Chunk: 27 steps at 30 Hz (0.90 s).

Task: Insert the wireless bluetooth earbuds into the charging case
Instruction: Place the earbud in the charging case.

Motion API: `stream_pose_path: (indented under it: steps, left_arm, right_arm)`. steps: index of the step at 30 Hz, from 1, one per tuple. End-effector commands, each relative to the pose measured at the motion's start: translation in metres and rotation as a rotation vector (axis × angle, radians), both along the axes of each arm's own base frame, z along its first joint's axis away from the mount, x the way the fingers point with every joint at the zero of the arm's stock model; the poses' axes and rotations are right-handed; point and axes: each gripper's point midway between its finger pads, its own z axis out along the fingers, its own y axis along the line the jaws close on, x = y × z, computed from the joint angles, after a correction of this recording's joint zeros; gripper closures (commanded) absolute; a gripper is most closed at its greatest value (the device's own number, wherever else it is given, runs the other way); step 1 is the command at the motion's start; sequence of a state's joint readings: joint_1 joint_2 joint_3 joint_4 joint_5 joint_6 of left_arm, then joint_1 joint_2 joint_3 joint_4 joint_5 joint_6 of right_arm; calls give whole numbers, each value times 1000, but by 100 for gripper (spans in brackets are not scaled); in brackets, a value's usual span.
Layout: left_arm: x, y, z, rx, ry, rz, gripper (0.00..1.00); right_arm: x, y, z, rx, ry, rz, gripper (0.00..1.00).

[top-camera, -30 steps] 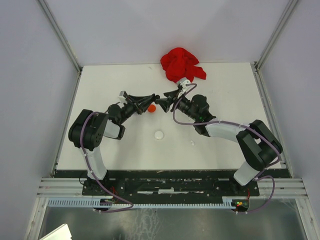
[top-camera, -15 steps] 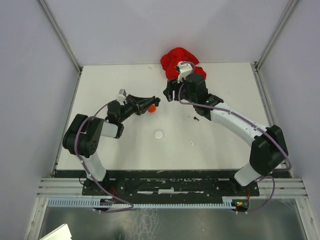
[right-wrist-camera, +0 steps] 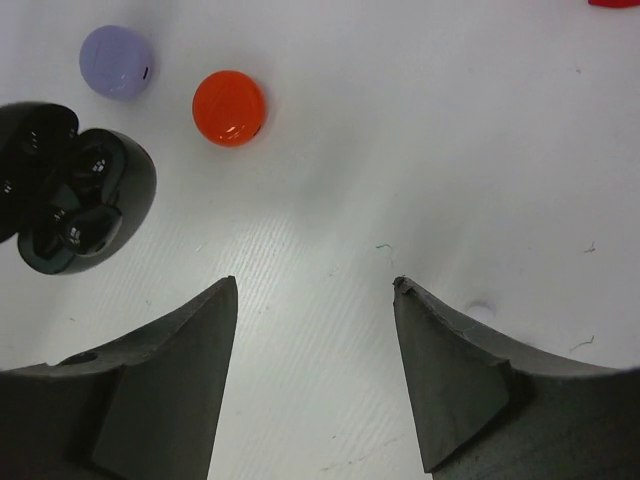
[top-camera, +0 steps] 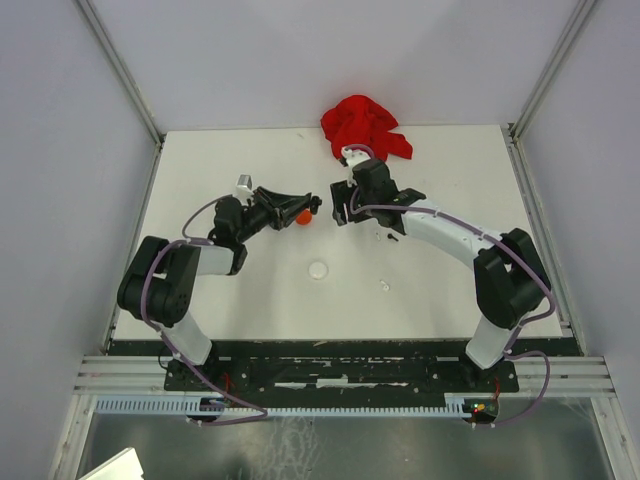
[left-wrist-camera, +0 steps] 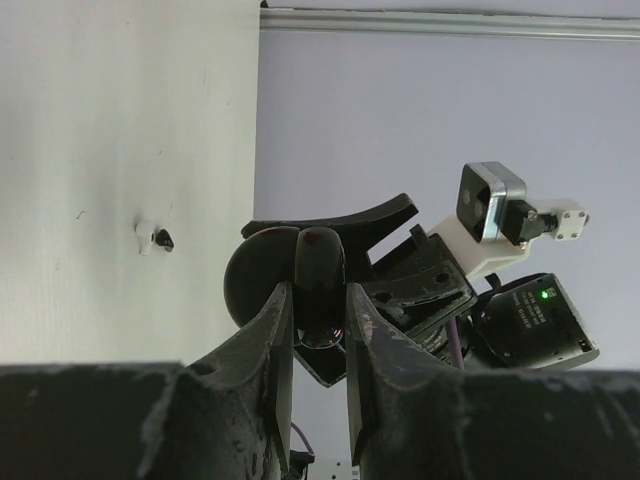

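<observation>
My left gripper (top-camera: 311,206) (left-wrist-camera: 318,300) is shut on the open black charging case (left-wrist-camera: 255,272) and holds it above the table. In the right wrist view the case (right-wrist-camera: 90,190) is at the left edge with one dark earbud (right-wrist-camera: 72,228) seated in it. My right gripper (top-camera: 340,207) (right-wrist-camera: 315,285) is open and empty, just right of the case, over bare table. A tiny black earbud (top-camera: 392,237) lies on the table under the right arm. A small white and black bud (left-wrist-camera: 152,238) shows in the left wrist view.
An orange disc (top-camera: 301,216) (right-wrist-camera: 229,107) and a lilac disc (right-wrist-camera: 117,62) lie near the case. A white disc (top-camera: 318,269) sits mid-table, with small white bits (top-camera: 384,286) to its right. A red cloth (top-camera: 362,128) lies at the back edge.
My right gripper drew back from the left gripper toward the red cloth, then came down and left beside the case again. The left gripper kept holding the case.
</observation>
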<state>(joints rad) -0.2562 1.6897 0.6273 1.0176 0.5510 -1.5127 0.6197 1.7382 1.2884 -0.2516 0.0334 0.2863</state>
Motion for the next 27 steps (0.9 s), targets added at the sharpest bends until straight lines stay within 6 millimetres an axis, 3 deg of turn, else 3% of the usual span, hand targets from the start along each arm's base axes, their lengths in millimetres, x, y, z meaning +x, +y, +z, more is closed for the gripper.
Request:
stream_pose_path:
  steps: [1, 27]
  left_arm:
    - [-2, -6, 24, 26, -109, -16, 97]
    - [-2, -22, 3, 57, -72, -53, 97]
  right_arm:
    - [15, 16, 31, 69, -63, 4, 28]
    - [25, 31, 45, 54, -85, 34, 29]
